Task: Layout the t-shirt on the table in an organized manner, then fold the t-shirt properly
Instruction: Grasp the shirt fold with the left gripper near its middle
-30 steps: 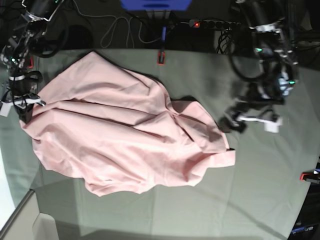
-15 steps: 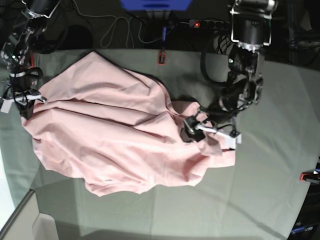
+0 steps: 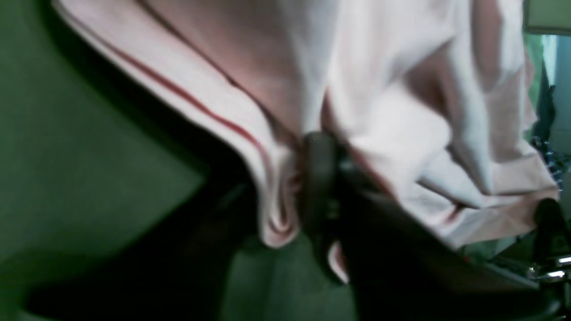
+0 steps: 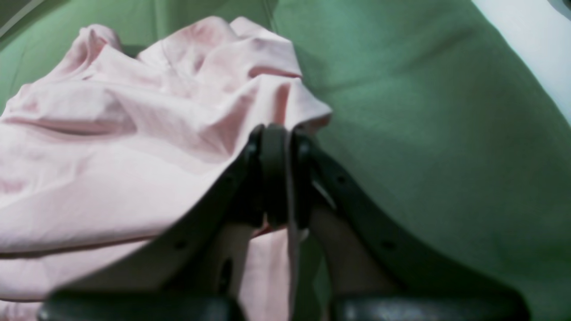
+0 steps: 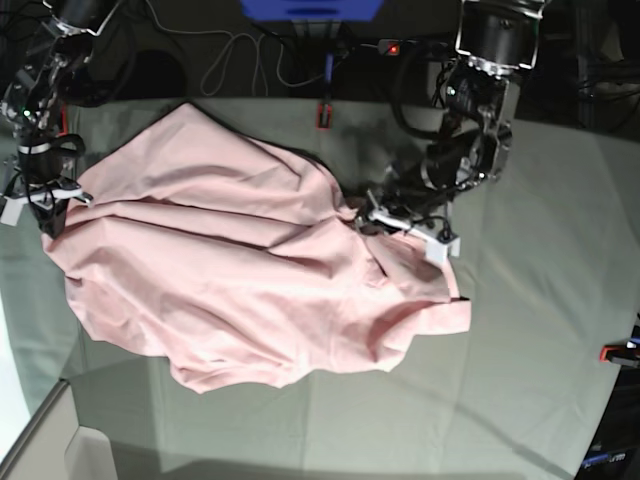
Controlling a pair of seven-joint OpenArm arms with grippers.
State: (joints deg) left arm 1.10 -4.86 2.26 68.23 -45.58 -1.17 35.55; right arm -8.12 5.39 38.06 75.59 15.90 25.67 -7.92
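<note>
In the base view, a pale box corner (image 5: 75,452) sat at the lower left of the frame, nearest the camera, with a red clamp (image 5: 620,351) at the right edge. Above them the table (image 5: 540,330) spread grey-green across most of the frame. The t-shirt (image 5: 250,270) lay rumpled on it, plain pink side showing, its long axis running from the upper left toward the lower right, where a folded corner stuck out.

The right gripper (image 5: 48,205) sat at the shirt's left edge in the left of the frame. The right wrist view showed its black fingers (image 4: 274,178) pressed together with a thin edge of pink cloth between them. The base view could not show that pinch.

The left gripper (image 5: 375,222) met the shirt's right side, right of centre. The left wrist view was blurred; one dark finger (image 3: 319,196) pressed against a bunched seam, yet whether the jaws had closed on the cloth could not be told.

Farthest off, along the top edge, lay another red clamp (image 5: 322,115), a white cable (image 5: 240,55), a power strip (image 5: 420,46) and a blue box (image 5: 310,8).
</note>
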